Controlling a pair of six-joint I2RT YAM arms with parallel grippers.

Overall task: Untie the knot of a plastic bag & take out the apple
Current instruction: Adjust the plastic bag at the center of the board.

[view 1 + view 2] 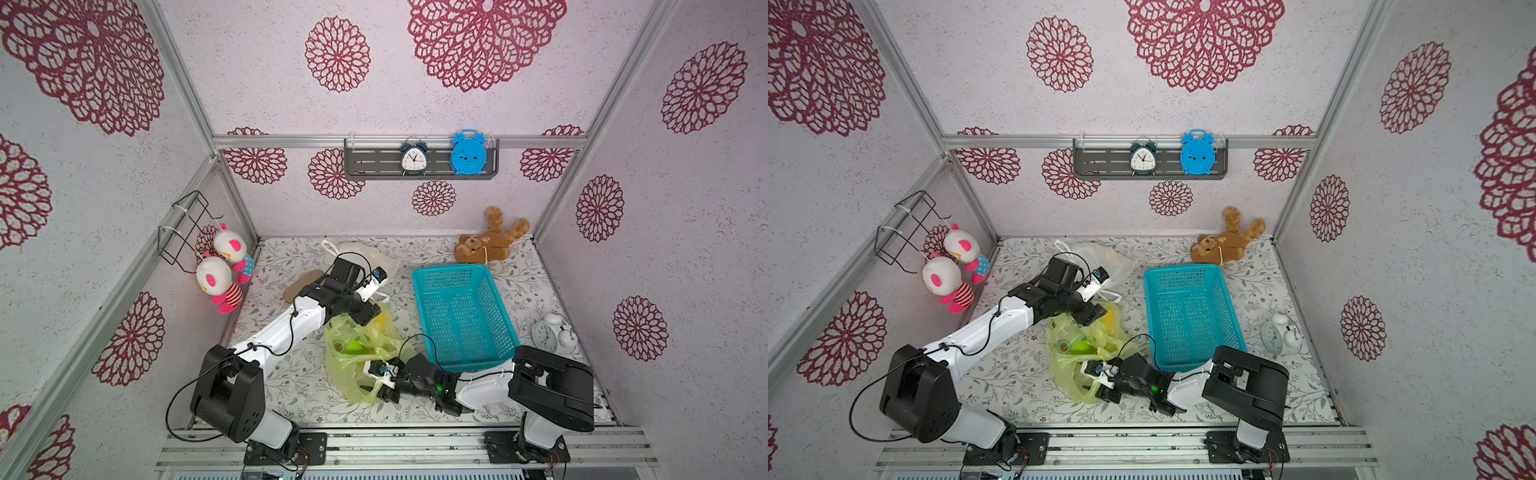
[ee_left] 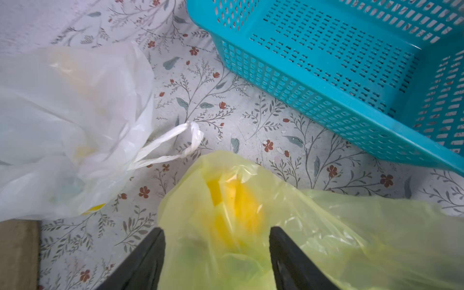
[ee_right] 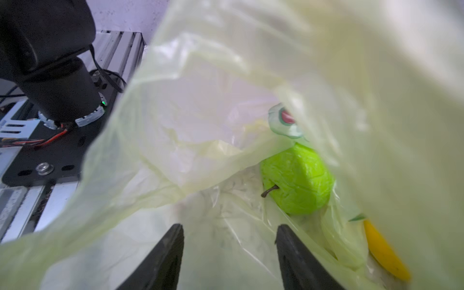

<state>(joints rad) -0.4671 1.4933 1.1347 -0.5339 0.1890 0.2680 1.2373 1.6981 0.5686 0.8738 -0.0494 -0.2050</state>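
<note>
1. Bench point(image 1: 291, 382) room: bare floral surface lies left of the yellow bag point(image 1: 343, 372). The blue basket point(image 1: 419, 276) corner sits just beside the bag's right flank, and the bench's front edge is near the bag's near end.
2. White bag point(image 2: 75, 113) lies past the far end. Its handle loop is just beside the yellow film.
3. Yellow bag's long axis runs near-to-far, with one arm at each end.
4. Left gripper point(image 2: 216, 229) is at the far end with fingers well apart. Bag film and a yellow lump bulge between them. They're not pinching.
5. Right gripper point(image 3: 230, 226) is at the near end, fingers spread inside the open bag mouth, clamping nothing.
6. Green apple point(image 3: 297, 179) is inside the bag, mid-length, lying on its side. Its stem point(image 3: 270, 190) points sideways toward the mouth. A banana point(image 3: 384, 253) lies beside it.
</note>
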